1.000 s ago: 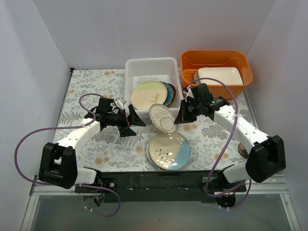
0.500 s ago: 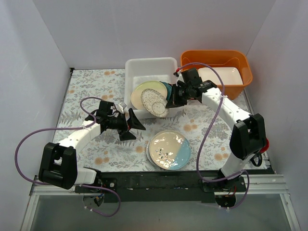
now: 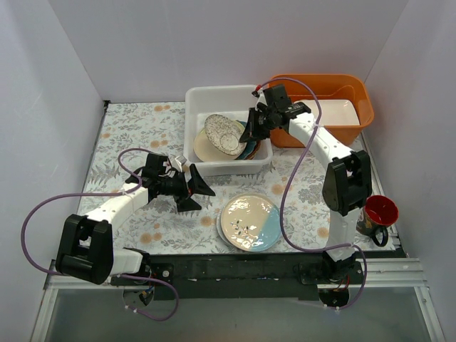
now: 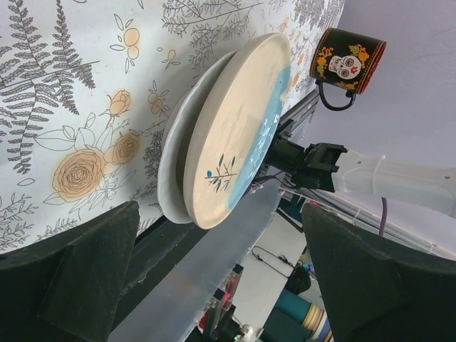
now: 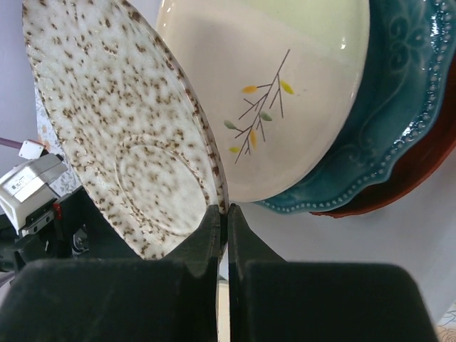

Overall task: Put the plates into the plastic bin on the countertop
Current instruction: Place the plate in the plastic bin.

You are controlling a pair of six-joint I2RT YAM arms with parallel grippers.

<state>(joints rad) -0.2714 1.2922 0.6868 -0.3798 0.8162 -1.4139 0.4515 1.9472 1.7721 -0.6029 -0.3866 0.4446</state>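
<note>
My right gripper (image 3: 251,130) (image 5: 223,211) is shut on the rim of a brown-speckled plate (image 3: 224,134) (image 5: 121,135), holding it tilted over the white plastic bin (image 3: 206,98). In the bin lie a cream plate (image 5: 285,85), a teal plate (image 5: 388,121) and a red-brown plate (image 5: 420,178), stacked. On the countertop (image 3: 135,121) near the front sits a cream and light blue plate (image 3: 250,221) (image 4: 239,128) on top of a pale plate (image 4: 171,164). My left gripper (image 3: 204,191) is open, left of that stack, with nothing between its fingers.
An orange tub (image 3: 356,89) holding a white rectangular dish (image 3: 335,114) stands right of the bin. A black skull mug (image 3: 375,214) (image 4: 347,57) with a red inside stands at the right front.
My right arm carried the speckled plate from above the countertop up and back over the bin. The mug at the right came into view. My left gripper shifted slightly toward the front.
</note>
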